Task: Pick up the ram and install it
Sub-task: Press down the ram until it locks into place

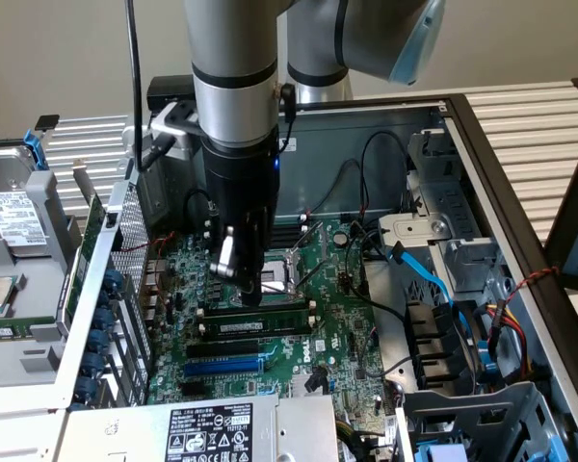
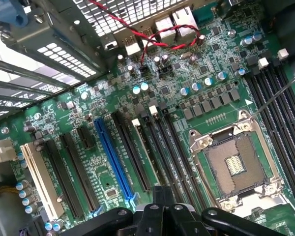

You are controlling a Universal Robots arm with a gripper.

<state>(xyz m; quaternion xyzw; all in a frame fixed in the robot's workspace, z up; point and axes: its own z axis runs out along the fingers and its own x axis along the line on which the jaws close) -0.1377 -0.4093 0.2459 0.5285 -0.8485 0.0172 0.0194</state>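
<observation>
The ram (image 1: 260, 328), a dark-green stick with a small white label, stands upright among the black memory slots on the green motherboard (image 1: 337, 327). My gripper (image 1: 251, 296) is shut and points straight down. Its tips are at the slot row just behind the labelled stick, and I cannot tell whether they touch anything there. Nothing is held between the fingers. In the wrist view the shut black gripper (image 2: 162, 195) hovers over the memory slots, close to the thin top edge of the ram (image 2: 145, 147) in its slot.
A blue expansion slot (image 1: 226, 366) (image 2: 110, 152) lies beside the memory slots. The open CPU socket (image 1: 294, 265) (image 2: 233, 164) is close by. The case wall, a power supply (image 1: 212, 428), blue and black cables (image 1: 424, 279) and a drive cage (image 1: 19, 241) ring the board.
</observation>
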